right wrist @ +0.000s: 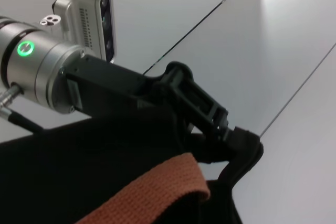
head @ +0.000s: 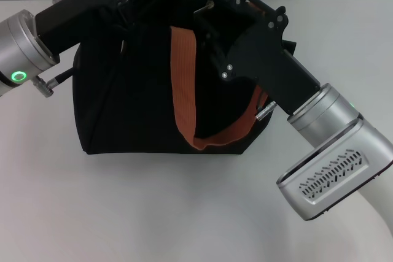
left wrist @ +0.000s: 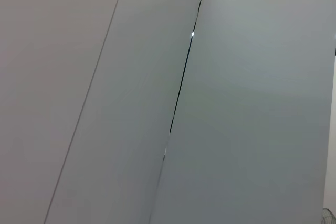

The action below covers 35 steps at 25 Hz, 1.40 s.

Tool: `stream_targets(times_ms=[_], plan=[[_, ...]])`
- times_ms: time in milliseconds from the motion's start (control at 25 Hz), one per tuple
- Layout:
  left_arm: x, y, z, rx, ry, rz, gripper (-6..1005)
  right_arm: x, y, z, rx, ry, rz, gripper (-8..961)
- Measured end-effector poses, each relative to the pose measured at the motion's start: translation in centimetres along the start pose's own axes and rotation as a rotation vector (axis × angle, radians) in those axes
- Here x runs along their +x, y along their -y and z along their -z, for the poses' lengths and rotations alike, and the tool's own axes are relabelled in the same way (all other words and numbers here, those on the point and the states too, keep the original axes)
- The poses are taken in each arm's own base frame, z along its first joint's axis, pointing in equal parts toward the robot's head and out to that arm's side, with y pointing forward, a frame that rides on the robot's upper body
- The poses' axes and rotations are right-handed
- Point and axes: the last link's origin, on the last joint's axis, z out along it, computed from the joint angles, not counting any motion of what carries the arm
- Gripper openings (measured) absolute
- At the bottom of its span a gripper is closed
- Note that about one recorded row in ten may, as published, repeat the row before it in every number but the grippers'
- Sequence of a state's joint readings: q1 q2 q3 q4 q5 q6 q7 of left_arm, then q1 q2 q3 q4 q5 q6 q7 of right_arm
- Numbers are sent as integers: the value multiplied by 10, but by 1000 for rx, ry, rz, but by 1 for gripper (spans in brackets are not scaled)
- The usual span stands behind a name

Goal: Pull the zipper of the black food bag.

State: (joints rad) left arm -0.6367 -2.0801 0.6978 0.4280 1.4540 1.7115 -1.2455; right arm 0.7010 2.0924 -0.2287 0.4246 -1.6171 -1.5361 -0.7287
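The zipper pull tab cannot be found with certainty in any view: the top edge of the black food bag (head: pixel 141 102) is covered in the head view by both black arms, and only a small metallic piece near the right claw (head: pixel 206 13) shows there, too small to identify. The left wrist view shows only pale wall panels with a dark seam, so it gives nothing about the bag. The bag stands on the white bench (head: pixel 184 213), near its far side, with its long axis running across the view from left to right and its top edge turned away toward the wall. One orange-brown strap (head: pixel 183 84) hangs down the front face and curls to the right at the bottom; in the right wrist view this strap (right wrist: pixel 152 192) lies over the black fabric. The left claw (right wrist: pixel 231 129) is at the top corner of the bag, and in the right wrist view its black fingers (right wrist: pixel 202 106) are closed on a raised fold of the bag's fabric (right wrist: pixel 247 148). The right claw reaches over the top edge on the right part of the bag; its fingers are part open.
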Motion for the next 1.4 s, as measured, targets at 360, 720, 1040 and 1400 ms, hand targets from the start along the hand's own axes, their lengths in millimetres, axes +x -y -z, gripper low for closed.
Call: stream_targets(times_ms=[360, 720, 1040, 1400], plan=[[1, 1, 0, 6, -9, -10, 86, 4, -2, 5, -5, -31, 12, 474], [0, 1, 0, 13, -16, -5, 87, 1, -3, 3, 21, -38, 54, 473], [0, 1, 1, 16, -17, -8, 89, -9, 0, 21, 81, 6, -159, 473], [0, 1, 1, 18, -16, -17, 90, -11, 9, 60, 125, 54, -546, 472]])
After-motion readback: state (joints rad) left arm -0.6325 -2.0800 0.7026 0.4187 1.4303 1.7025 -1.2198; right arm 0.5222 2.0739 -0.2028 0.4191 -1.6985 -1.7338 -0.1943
